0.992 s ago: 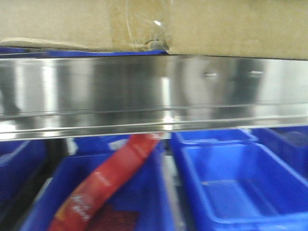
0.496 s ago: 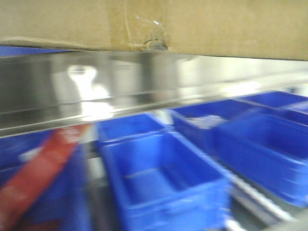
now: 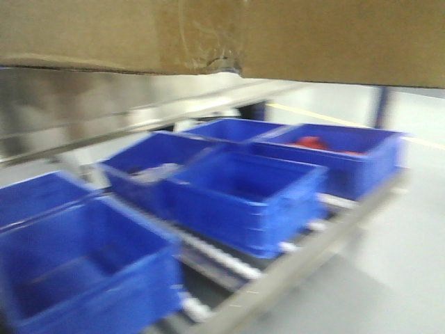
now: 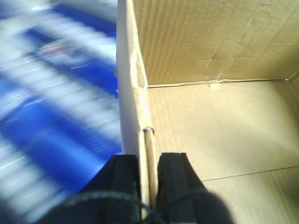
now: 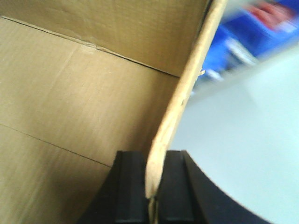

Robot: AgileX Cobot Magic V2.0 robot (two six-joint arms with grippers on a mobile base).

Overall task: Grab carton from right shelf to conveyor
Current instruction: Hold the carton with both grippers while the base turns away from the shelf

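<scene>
Pinching carton (image 3: pixel 299 38) edges, left gripper (image 4: pixel 148 175), right gripper (image 5: pixel 154 175), seemingly open floor (image 5: pixel 243 140).

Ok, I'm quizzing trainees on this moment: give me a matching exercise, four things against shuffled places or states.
Things:
1. carton
2. left gripper
3. right gripper
4. far right blue bin

Places or states:
a. shut on a carton wall, pale floor beside it
b. brown, across the top of the front view
c. holds something red
d. shut on a carton wall, blue blur beside it

Pairs: 1-b, 2-d, 3-a, 4-c
</scene>
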